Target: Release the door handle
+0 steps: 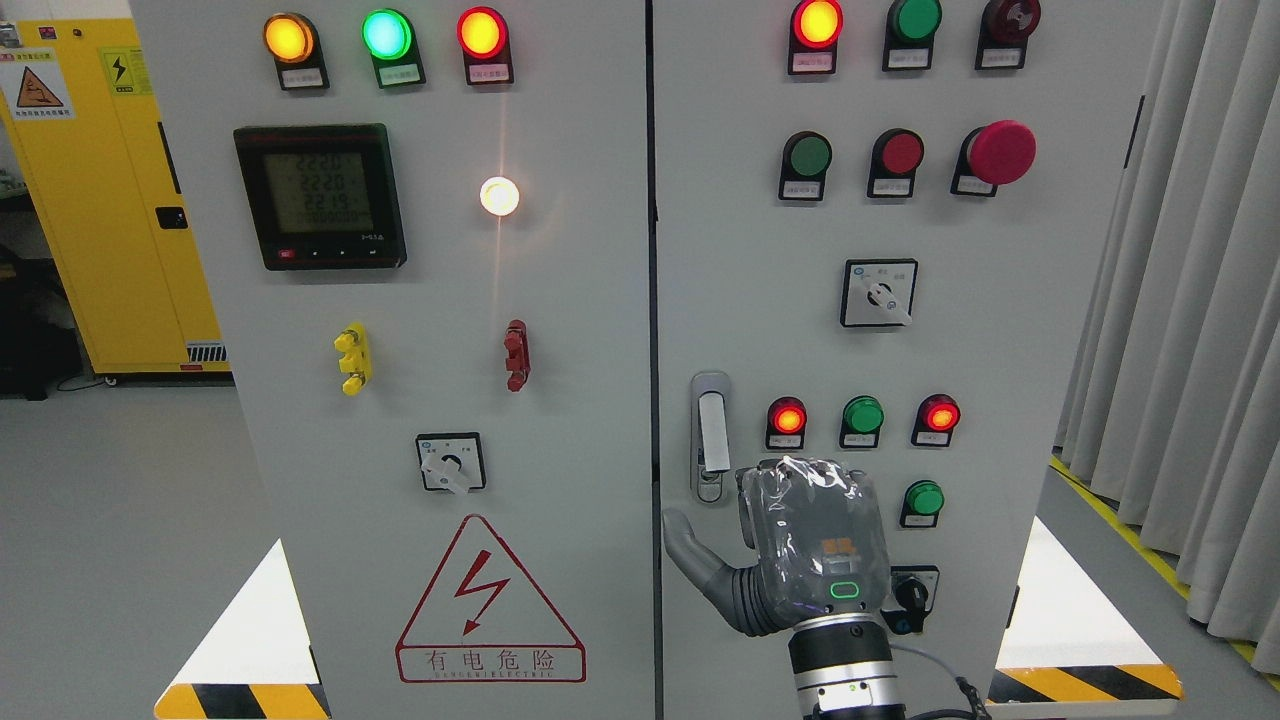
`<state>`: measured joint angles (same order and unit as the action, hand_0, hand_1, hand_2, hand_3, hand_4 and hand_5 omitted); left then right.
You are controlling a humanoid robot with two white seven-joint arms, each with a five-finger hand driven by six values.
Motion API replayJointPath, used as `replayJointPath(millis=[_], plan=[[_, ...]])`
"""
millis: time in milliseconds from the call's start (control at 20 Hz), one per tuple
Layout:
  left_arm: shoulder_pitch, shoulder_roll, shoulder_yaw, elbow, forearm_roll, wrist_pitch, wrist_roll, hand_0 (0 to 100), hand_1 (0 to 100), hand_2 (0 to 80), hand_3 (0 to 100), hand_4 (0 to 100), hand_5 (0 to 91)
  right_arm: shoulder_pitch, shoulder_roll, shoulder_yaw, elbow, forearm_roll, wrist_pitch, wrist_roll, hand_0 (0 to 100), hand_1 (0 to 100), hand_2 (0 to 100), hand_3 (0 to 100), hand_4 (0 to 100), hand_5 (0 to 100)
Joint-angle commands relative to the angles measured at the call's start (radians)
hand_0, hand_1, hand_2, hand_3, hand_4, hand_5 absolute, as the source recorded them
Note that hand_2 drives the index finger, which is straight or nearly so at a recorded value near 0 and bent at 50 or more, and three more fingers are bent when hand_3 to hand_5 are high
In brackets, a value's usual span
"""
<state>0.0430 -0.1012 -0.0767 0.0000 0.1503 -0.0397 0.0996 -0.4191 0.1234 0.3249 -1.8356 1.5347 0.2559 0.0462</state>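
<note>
Right hand (790,545) below upright silver door handle (711,435).

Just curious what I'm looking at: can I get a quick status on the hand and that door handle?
Right hand just below door handle, thumb out; grip state unclear. Handle sticking out at its lower end on right cabinet door, ungripped. Left hand unseen. Nothing between them.

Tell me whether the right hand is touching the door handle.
Cannot tell. In the head view the right hand sits just below and right of the door handle; its back faces the camera, hiding any contact or gap.
</note>
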Motion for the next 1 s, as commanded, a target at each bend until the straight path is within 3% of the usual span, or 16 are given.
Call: replayJointPath(millis=[0, 351, 952], plan=[[0.0, 0.0, 0.0, -0.015, 0.0, 0.0, 0.0, 12, 56, 0.0, 0, 0, 0.0, -0.05, 0.001, -0.024, 0.075, 0.002, 0.011, 0.001, 21, 20, 100, 100, 100, 100], [0.0, 0.0, 0.0, -0.015, 0.0, 0.0, 0.0, 12, 56, 0.0, 0, 0, 0.0, -0.056, 0.001, -0.026, 0.078, 0.002, 0.014, 0.001, 21, 23, 100, 100, 100, 100], [0.0, 0.0, 0.0, -0.015, 0.0, 0.0, 0.0, 12, 56, 0.0, 0, 0, 0.0, -0.072, 0.004, -0.033, 0.076, 0.001, 0.016, 0.001, 31, 21, 100, 100, 100, 100]])
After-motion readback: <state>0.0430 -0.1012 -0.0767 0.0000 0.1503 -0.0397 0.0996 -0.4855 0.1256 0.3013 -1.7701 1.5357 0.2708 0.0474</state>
